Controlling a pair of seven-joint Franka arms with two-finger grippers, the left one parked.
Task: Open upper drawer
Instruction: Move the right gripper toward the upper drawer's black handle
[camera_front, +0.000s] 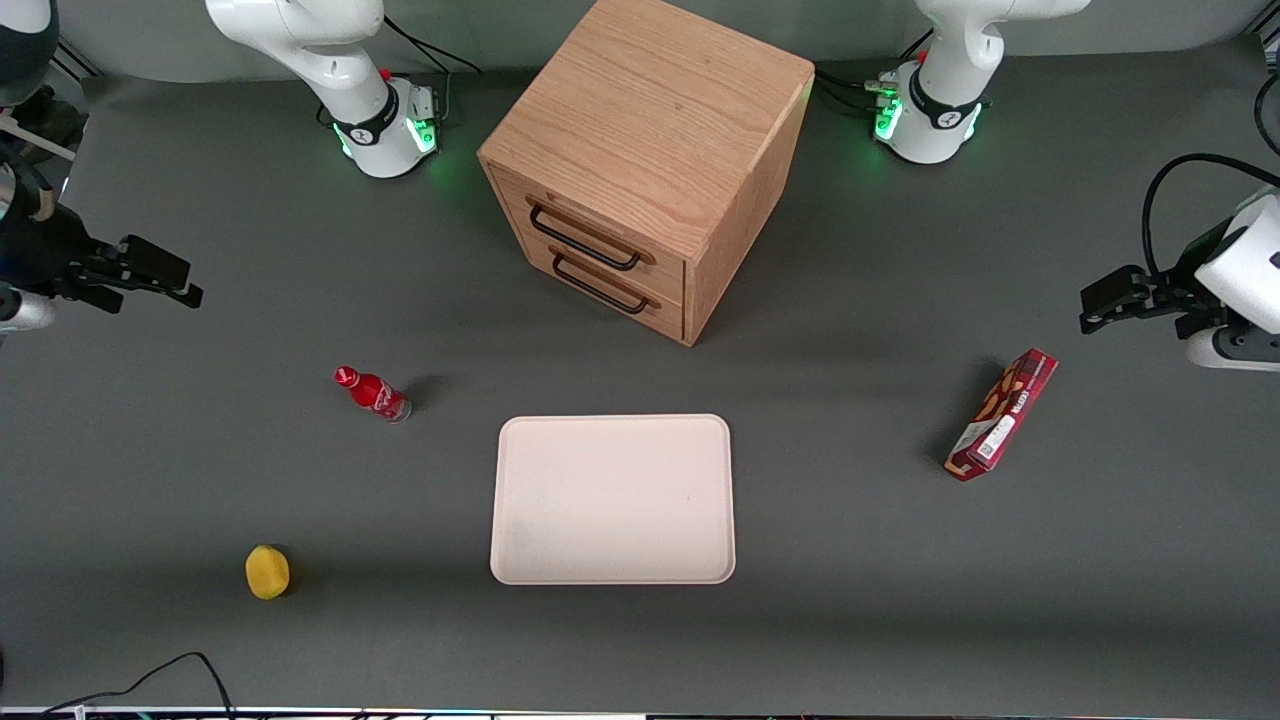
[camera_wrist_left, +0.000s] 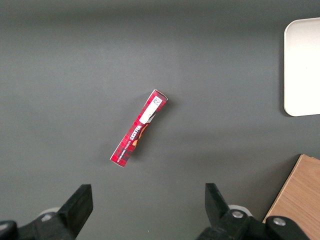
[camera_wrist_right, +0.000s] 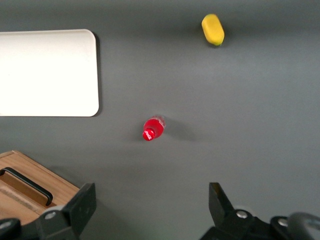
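Upper drawer (camera_front: 590, 232) shut, topmost in the oak cabinet (camera_front: 650, 120) at 12 o'clock from the tray (camera_front: 612, 500); likely rigid, sliding with some drag; hook its black bar handle (camera_front: 583, 240) mid-span; end effector (camera_front: 160, 272) wide, empty, well apart.

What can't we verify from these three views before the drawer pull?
- Inside of the upper drawer: hidden, since the drawer is shut; only its front and black handle show in the front view.
- Cabinet in the right wrist view: cut off by the frame edge, only a corner shows.
- Print on the red bottle and snack box: too small to read.
- Gripper, open, toward the working arm's end: its arm runs out of frame.
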